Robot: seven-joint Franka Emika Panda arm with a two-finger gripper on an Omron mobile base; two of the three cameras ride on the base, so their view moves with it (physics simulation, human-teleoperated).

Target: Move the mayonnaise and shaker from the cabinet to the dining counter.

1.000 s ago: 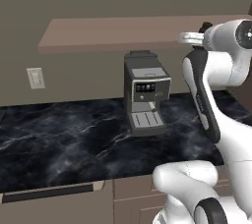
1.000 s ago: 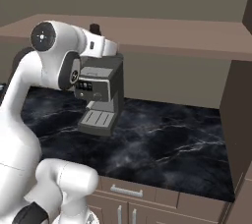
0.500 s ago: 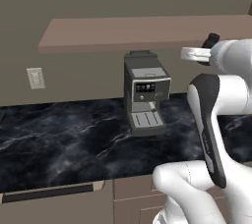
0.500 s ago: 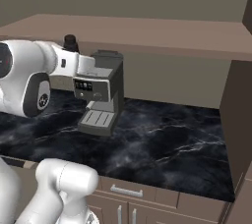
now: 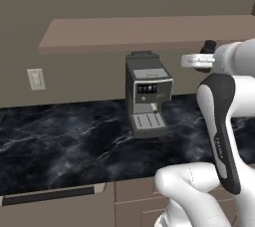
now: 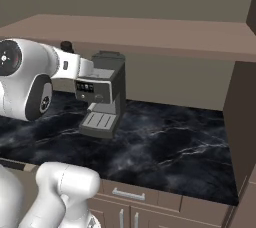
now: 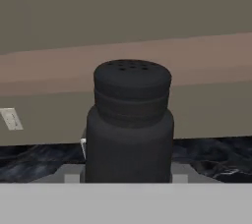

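Dark shaker upright in front of the brown shelf

The shaker [image 7: 132, 125] is near-black with a narrower ridged cap dotted with holes, standing upright and off the cabinet [image 5: 149, 33], a long flat tan-brown board on the wall above the black marble worktop.

Grey coffee machine [image 5: 147, 99] upright on black marble worktop [image 5: 60, 146], against wall; wall socket [image 5: 36, 79] to its left; drawers [image 6: 135, 197] below.
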